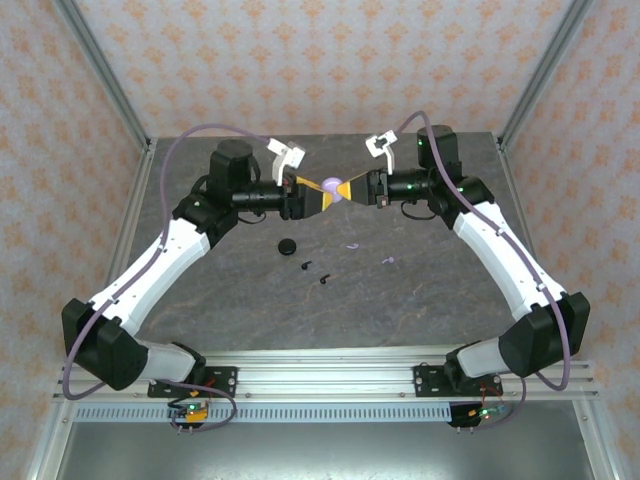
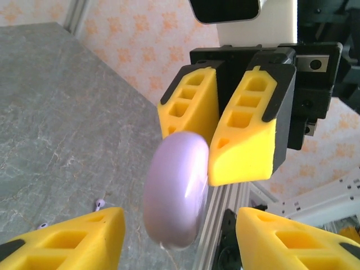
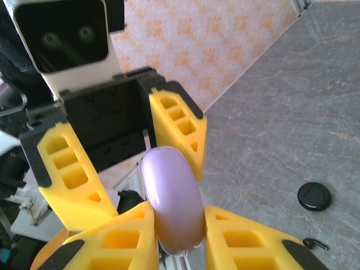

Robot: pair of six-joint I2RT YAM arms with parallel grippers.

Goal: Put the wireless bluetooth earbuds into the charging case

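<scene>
Clamping a lavender case [image 3: 171, 202] edge-on in the right gripper [image 3: 177, 209], with yellow fingers pressed on both its faces, raised well above the grey table [image 1: 420, 300]. Meeting the left gripper [image 2: 180, 218] nose to nose there, with those jaws spread wider than the case. Neither left pad touches the case's rim. Cannot make out a seam or hinge on the glossy shell, so cannot say whether it is lidded shut.

Lying loose on the table below, apart from any case: near black earbud [image 1: 324, 279], far black earbud [image 1: 306, 265], left lavender earbud [image 1: 352, 245] and right lavender earbud [image 1: 388, 260]. Too tiny from above to judge which way their stems point. Resting just left of the black pair, a round black case [image 1: 287, 246], closed or open unclear. Cropped at the bottom edge of each wrist view, own fingers only partly visible.
</scene>
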